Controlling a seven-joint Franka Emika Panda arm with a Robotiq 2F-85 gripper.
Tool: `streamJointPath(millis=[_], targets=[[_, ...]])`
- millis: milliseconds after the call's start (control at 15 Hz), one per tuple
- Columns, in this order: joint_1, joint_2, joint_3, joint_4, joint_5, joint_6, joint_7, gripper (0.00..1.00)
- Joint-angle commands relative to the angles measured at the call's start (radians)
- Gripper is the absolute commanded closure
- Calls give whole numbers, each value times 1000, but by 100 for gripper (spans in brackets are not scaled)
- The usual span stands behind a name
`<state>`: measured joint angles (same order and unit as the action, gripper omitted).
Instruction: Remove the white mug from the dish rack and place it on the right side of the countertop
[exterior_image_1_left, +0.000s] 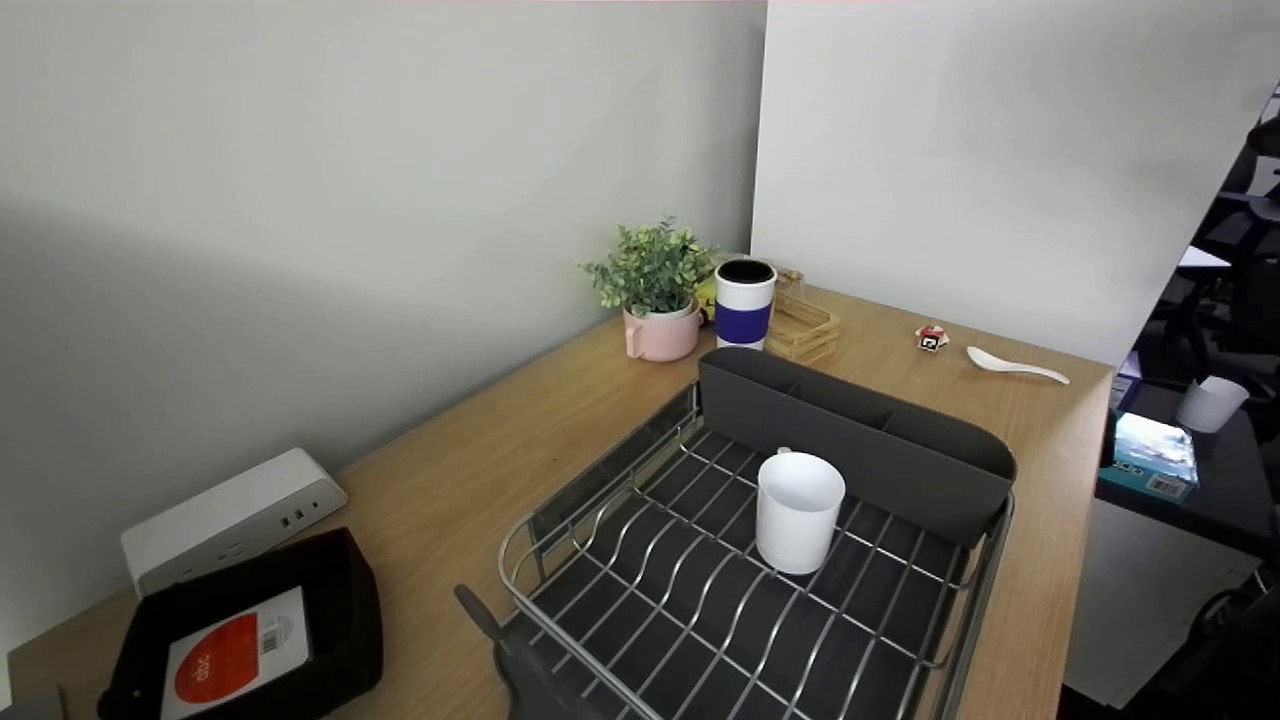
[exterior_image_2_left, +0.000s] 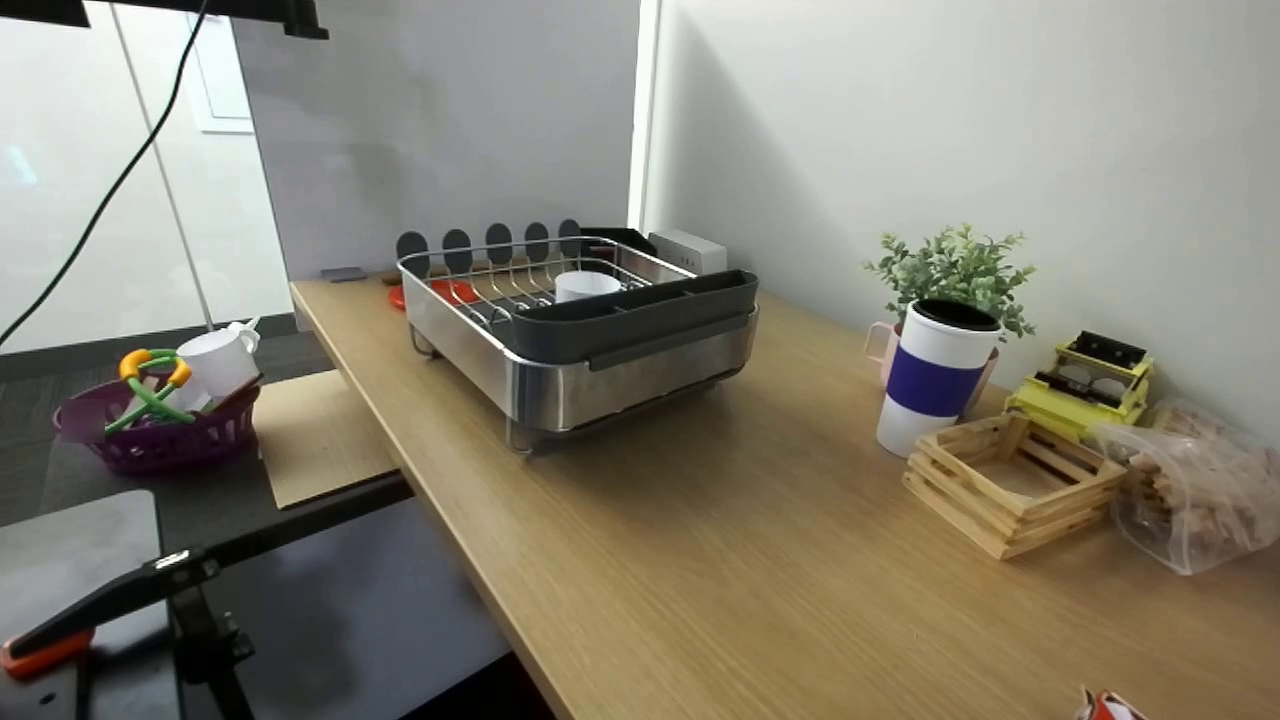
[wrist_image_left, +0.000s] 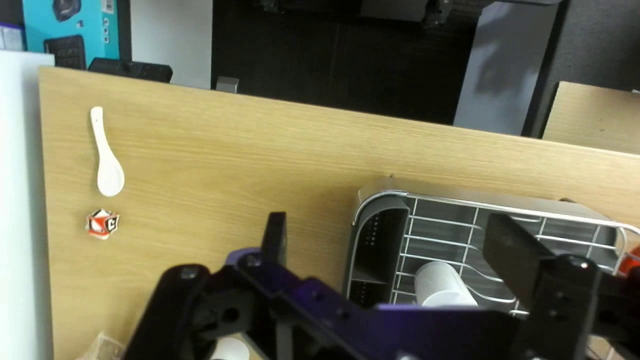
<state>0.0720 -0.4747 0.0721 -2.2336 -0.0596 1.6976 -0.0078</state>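
Observation:
The white mug (exterior_image_1_left: 800, 520) stands upright on the wire grid of the dark grey dish rack (exterior_image_1_left: 670, 560), close beside its utensil holder. In an exterior view only the mug's upper part (exterior_image_2_left: 587, 286) shows above the rack (exterior_image_2_left: 465, 345). The rack stands on the wood-grain countertop (exterior_image_2_left: 700, 540). In the wrist view my gripper (wrist_image_left: 387, 230) is open and empty, its fingers wide apart above the rack's end. The mug (wrist_image_left: 442, 285) shows between and below the fingers, apart from them, partly hidden by the gripper body. Dark parts at an exterior view's top edge are not the gripper's fingers.
A white spoon (wrist_image_left: 106, 155) and a small red-white cube (wrist_image_left: 102, 223) lie on the counter beyond the rack's holder end. A tumbler (exterior_image_2_left: 935, 380), a wooden crate (exterior_image_2_left: 1015, 485) and a potted plant (exterior_image_1_left: 655, 275) stand along the wall. A black tray (exterior_image_1_left: 350, 600) sits beside the rack.

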Motion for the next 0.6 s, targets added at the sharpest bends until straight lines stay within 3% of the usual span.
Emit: streamJointPath(millis=[0,133,200,533], targets=[[35,113,5,149,-30,-68,-147,0],[59,167,11,200,-13,-63,-209,0],[41,80,4,118,-12,-30,-153,0],[46,92,3,132,-11,-28,-153,0]])
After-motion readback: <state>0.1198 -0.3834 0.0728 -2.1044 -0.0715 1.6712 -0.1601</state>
